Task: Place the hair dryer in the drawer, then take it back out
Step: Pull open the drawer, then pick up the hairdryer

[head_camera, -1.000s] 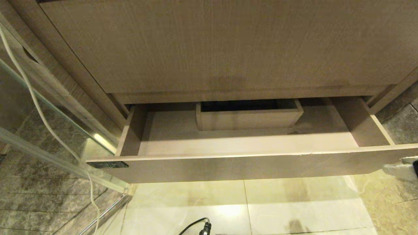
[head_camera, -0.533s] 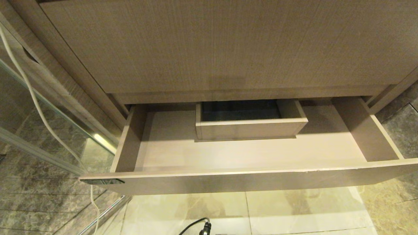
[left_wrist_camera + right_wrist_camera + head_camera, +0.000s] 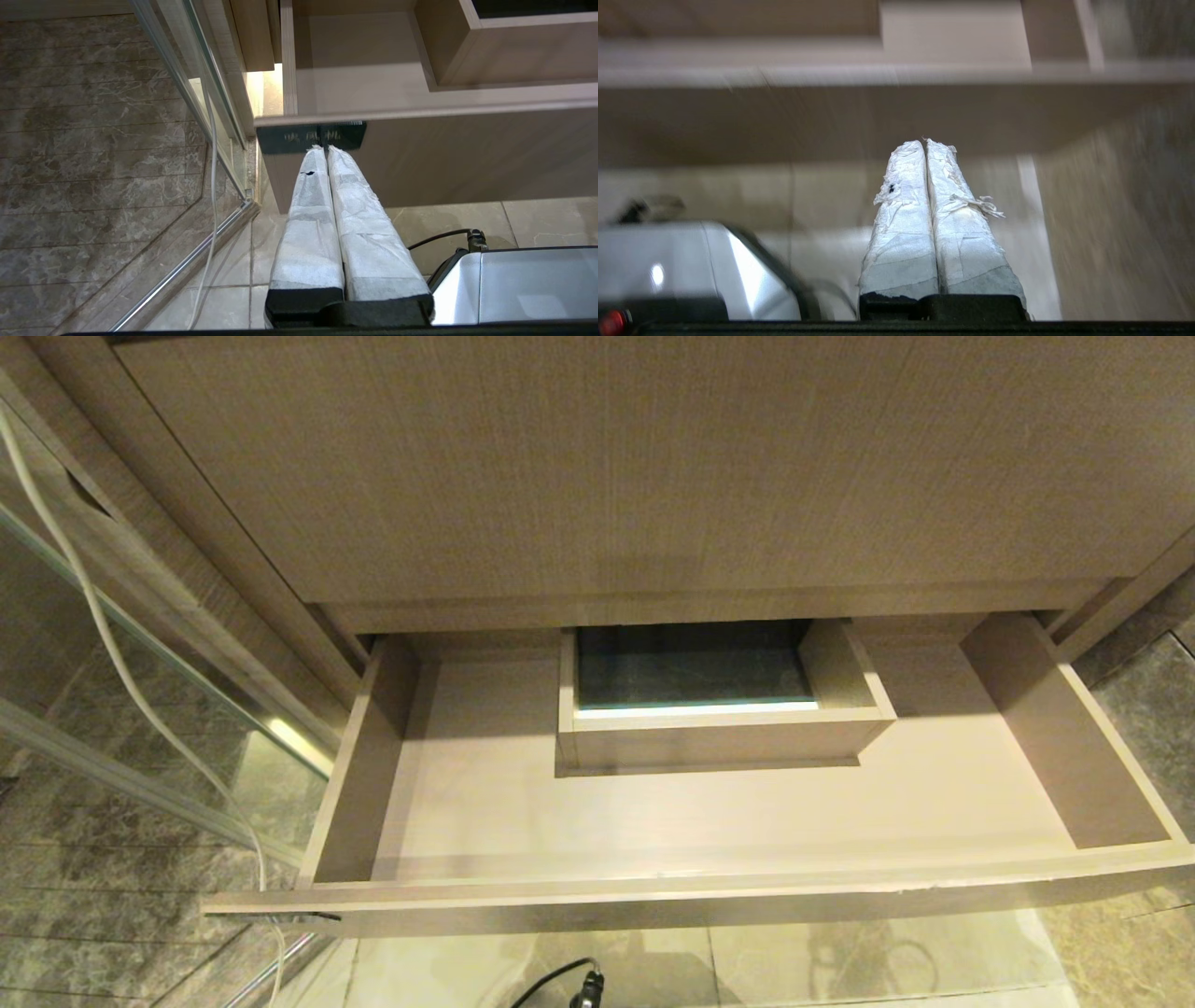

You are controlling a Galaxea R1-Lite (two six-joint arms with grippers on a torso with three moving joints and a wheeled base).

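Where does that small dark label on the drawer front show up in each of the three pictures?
Head view: label barely peeks out at the drawer's front left corner, low left.
Left wrist view: plain, upper middle, just past the left pincer tips.
Right wrist view: not in it.
Shared landmark: the drawer's front board, seen in all three.

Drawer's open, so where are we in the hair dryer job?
Done: the drawer stands pulled out, nothing lying in it. In hand: nothing; the left hand and right hand are both shut, holding nothing, in front of the drawer. Left: no hair dryer is in view, so placing and retrieving remain.
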